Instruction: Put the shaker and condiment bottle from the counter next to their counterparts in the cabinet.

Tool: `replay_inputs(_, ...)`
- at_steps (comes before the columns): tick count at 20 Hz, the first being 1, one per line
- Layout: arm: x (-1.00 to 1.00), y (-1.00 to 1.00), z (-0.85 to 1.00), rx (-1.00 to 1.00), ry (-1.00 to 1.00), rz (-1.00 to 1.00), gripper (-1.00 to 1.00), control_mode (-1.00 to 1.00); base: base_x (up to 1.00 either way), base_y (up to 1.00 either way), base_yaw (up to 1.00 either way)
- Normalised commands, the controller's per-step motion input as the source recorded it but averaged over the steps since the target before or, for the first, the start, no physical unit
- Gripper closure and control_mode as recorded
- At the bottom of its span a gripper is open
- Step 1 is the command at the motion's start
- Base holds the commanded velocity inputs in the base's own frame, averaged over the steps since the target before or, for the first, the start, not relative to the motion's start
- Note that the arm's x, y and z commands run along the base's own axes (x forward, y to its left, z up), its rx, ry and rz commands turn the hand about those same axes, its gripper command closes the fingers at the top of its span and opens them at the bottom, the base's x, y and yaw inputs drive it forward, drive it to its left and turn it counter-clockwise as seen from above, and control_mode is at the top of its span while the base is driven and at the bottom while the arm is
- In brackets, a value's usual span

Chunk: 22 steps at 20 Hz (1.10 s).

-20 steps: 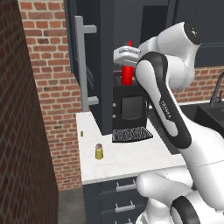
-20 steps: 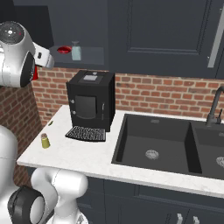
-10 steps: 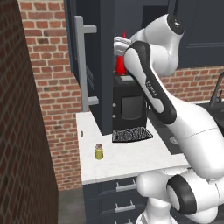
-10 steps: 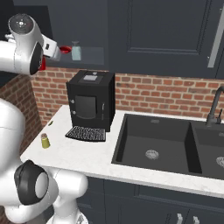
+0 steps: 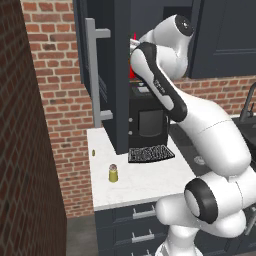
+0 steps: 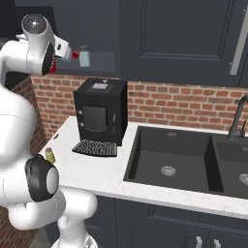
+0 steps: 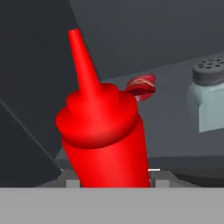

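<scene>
Brick wall runs behind the whole run of worktop, red with pale mortar; a second brick face stands close on my left side. Above it, the cabinet, dark navy-grey, its door swung out toward me with the long light-grey bar handle facing left. More dark cupboard fronts continue to the right.

The counter is white speckled stone over dark drawer fronts. Set into it, a black double sink with a dark tap at the back. Left of the sink stands a black boxy coffee machine with a grated drip tray in front.

I have the arm raised high into the open cabinet. The gripper is clamped on the condiment bottle, fingers closed against its lower body (tips mostly hidden behind it). The bottle leans, nozzle up, just over the cabinet shelf. Near it on the shelf sits the pale blue-grey jar with a perforated grey cap, and a small reddish item farther back that I cannot make out.

The shaker stands upright on the counter near the front left edge, well apart from the machine.
</scene>
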Motion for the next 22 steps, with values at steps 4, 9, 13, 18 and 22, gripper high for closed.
replay_inputs(4,0.49,0.12,0.0,0.0,-0.04,0.0,1.0,-1.0,0.0,0.0,0.0)
replay_inputs(9,0.47,0.14,0.0,0.0,-0.06,0.0,1.0,-1.0,0.0,0.0,0.0)
replay_inputs(13,0.46,0.13,0.0,0.0,-0.04,-0.01,1.0,-1.0,0.0,0.0,0.0)
replay_inputs(18,0.37,0.02,-0.01,-0.02,-0.01,-0.01,1.0,-1.0,0.0,0.0,0.0)
replay_inputs(22,0.35,0.01,-0.01,-0.06,0.0,-0.01,1.0,-1.0,0.0,0.0,0.0)
